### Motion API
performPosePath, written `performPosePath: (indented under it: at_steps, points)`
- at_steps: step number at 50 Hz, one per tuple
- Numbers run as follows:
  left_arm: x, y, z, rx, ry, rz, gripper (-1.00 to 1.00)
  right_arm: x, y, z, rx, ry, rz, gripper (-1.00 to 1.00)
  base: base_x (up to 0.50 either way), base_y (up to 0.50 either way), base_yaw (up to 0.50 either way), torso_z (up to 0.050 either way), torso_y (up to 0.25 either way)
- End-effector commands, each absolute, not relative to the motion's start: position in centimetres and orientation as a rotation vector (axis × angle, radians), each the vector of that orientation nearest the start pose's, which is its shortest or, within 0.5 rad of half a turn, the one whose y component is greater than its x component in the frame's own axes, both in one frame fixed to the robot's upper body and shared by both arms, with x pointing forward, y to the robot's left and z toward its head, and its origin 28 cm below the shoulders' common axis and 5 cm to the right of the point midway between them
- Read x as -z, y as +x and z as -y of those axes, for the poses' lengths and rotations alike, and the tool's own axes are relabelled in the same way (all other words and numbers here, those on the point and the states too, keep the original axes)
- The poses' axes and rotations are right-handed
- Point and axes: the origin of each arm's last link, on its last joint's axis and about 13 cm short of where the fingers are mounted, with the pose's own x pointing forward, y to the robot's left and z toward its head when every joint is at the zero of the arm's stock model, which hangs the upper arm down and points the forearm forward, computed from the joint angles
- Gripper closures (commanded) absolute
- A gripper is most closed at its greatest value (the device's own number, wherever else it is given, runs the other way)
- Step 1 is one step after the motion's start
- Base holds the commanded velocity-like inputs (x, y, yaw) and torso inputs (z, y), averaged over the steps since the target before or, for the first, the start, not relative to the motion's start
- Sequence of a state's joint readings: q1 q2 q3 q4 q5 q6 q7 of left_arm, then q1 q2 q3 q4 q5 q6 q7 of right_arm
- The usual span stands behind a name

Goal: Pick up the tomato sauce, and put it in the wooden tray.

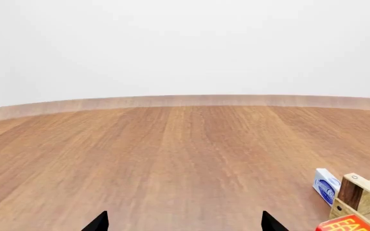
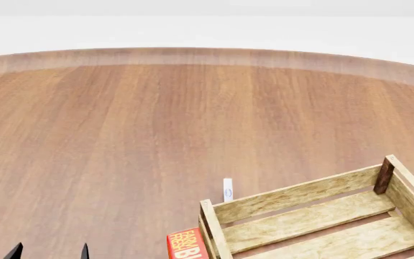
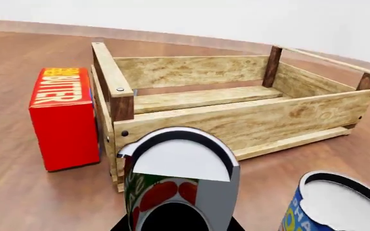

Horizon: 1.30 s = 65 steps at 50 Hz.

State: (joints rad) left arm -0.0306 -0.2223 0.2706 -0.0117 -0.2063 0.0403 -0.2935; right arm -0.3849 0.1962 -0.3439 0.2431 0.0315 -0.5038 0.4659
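Note:
The tomato sauce (image 3: 172,192), a can with a red and green label and a pale top, fills the near part of the right wrist view. The dark jaws of my right gripper (image 3: 175,226) stand on both sides of it, shut on it. The wooden tray (image 3: 236,115) lies just beyond the can, empty; it also shows in the head view (image 2: 301,216) and the left wrist view (image 1: 365,192). My left gripper (image 1: 185,222) is open and empty over bare wooden floor, left of the tray in the head view (image 2: 49,252). The right gripper is out of the head view.
A red butter box (image 3: 63,115) stands against the tray's end, also in the head view (image 2: 185,245). A blue-and-orange can (image 3: 339,202) stands right beside the tomato sauce. A small white and blue box (image 2: 227,190) stands behind the tray's corner. Wooden floor runs to a pale wall.

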Motion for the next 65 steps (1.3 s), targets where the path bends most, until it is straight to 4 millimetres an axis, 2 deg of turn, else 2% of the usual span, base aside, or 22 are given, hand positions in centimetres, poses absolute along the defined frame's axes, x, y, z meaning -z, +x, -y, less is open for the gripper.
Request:
performPosePath:
  at_steps: [1,15,21,33,40,46,56,65]
  points:
    - [-1.4,21.0,-20.5,-0.032,0.015,0.004,-1.00,4.7,5.8,8.1,0.100,-0.108,0.058,1.00,0.00,0.00,0.00,0.000,0.000]
    - [-1.3,21.0,-20.5,-0.031,0.017,0.004,-1.00,2.5,3.3,8.1,0.161,-0.074,0.412,1.00,0.00,0.00,0.00,0.000,0.000]
    - [-1.3,21.0,-20.5,-0.030,0.017,0.004,-1.00,2.1,2.8,8.1,0.156,-0.064,0.451,1.00,0.00,0.00,0.00,0.000,0.000]
    - [-1.3,21.0,-20.5,-0.030,0.019,0.004,-1.00,0.3,3.3,8.2,0.161,-0.060,0.504,1.00,0.00,0.00,0.00,0.000,0.001]
    - [-1.3,21.0,-20.5,-0.030,0.020,0.004,-1.00,-1.4,4.8,8.6,0.161,-0.035,0.492,1.00,0.00,0.00,0.00,0.000,0.000]
    - [-1.3,21.0,-20.5,-0.031,0.021,0.004,-1.00,-2.3,7.1,8.8,0.136,-0.021,0.397,1.00,0.00,0.00,0.00,0.000,0.000]
    - [-1.3,21.1,-20.5,-0.031,0.021,0.004,-1.00,-5.2,10.9,9.6,0.196,-0.018,0.388,1.00,0.00,0.00,0.00,0.000,0.000]
    - [-1.3,21.1,-20.5,-0.032,0.018,0.003,-1.00,-7.0,13.9,9.9,0.229,-0.035,0.350,1.00,0.00,0.00,0.00,0.000,0.000]
